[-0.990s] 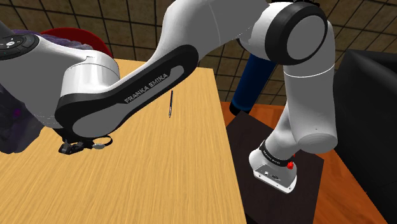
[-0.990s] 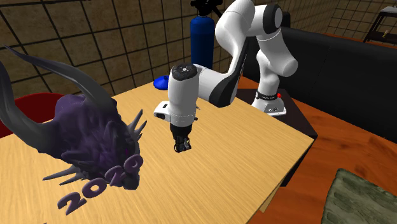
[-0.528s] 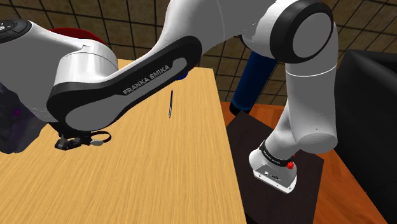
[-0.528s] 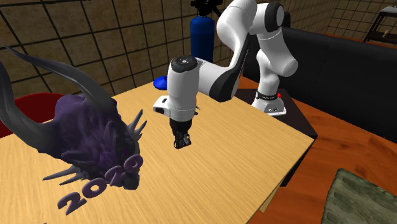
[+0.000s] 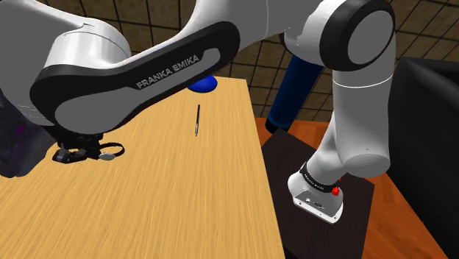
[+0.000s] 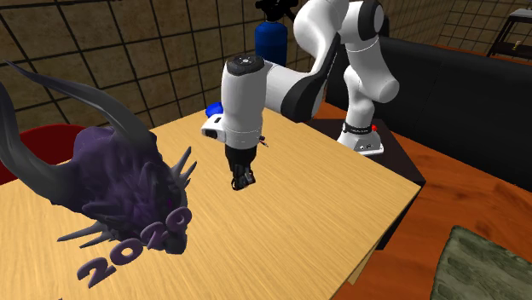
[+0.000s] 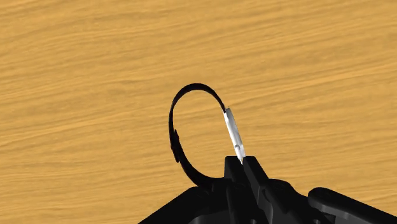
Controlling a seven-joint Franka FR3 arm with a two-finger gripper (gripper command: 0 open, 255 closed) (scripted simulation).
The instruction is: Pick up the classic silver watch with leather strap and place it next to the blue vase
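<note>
My gripper (image 7: 242, 167) is shut on the watch (image 7: 233, 132), clasping its silver case at one end. The black strap (image 7: 175, 127) curls out in a loop beyond the fingertips. In the shoulder view the gripper (image 5: 72, 154) hangs just above the wooden table (image 5: 184, 191) near that view's left, with the watch (image 5: 110, 152) sticking out sideways. In the second exterior view the gripper (image 6: 241, 181) hovers over the table's middle. A rounded blue vase (image 5: 202, 84) sits at the table's far edge, also seen as the blue vase (image 6: 213, 110) behind the arm.
A dark purple horned creature figure (image 6: 119, 187) stands close beside the gripper, at the shoulder view's left (image 5: 15, 140). A thin dark pen (image 5: 197, 120) lies between gripper and vase. A tall blue cylinder (image 6: 271, 51) stands off the table, near a black sofa (image 6: 460, 94).
The gripper has risen from the tabletop with the watch clasped in it and drifted toward the shoulder view's left. The arm's forearm has swung higher.
</note>
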